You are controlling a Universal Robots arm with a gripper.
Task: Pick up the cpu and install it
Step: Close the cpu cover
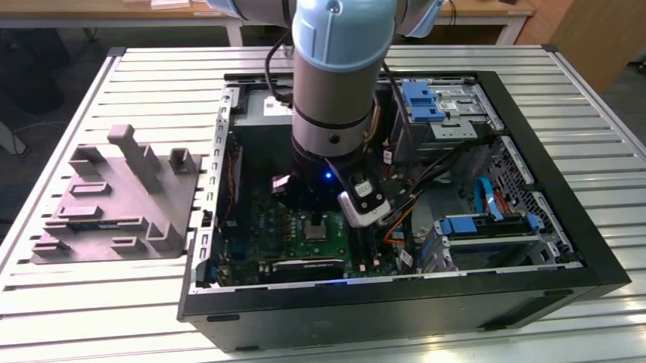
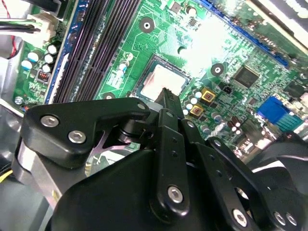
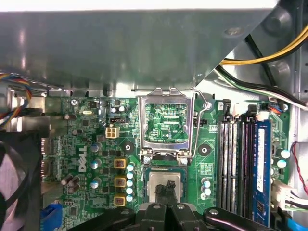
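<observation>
We see the arm (image 1: pixel 338 76) reach down into the open PC case (image 1: pixel 383 302), which sits on the slatted metal counter (image 1: pixel 131 302). In the exterior view the wrist hangs over the green motherboard (image 1: pixel 302 246), roughly mid-case.

The cpu (image 3: pixel 166 176) lies flat in its socket on the motherboard, silver top up. It looks level; we can't confirm full seating. The second wrist view gives the same cpu (image 2: pixel 161 81) as a pale square just beyond the gripper (image 2: pixel 167 92).

In the first wrist view the gripper (image 3: pixel 165 191) sits directly over the cpu. The fingers (image 3: pixel 158 195) are clenched together with nothing between them, tips over the cpu's top. Touching or just above: we cannot tell.

The socket frame (image 3: pixel 166 120) is hinged open and stands up just beside the cpu, board showing through its window. Its wire lever (image 3: pixel 208 108) is unlatched alongside the frame.

The memory slots (image 3: pixel 231 163) run near the socket, 1 of them blue. Yellow and black cables (image 3: pixel 255 60) pass along the case wall.

Exterior view, clock positions taken from the wrist: the grey holder block (image 1: pixel 111 204) is at 9 o'clock, on the counter outside the case, well apart from the arm. 1 blue drive bracket (image 1: pixel 419 98) is at 1 o'clock, a second blue bracket (image 1: pixel 474 224) at 4 o'clock, both inside the case. A white-edged module (image 1: pixel 364 206) is mounted low on the arm, just above the motherboard.
</observation>
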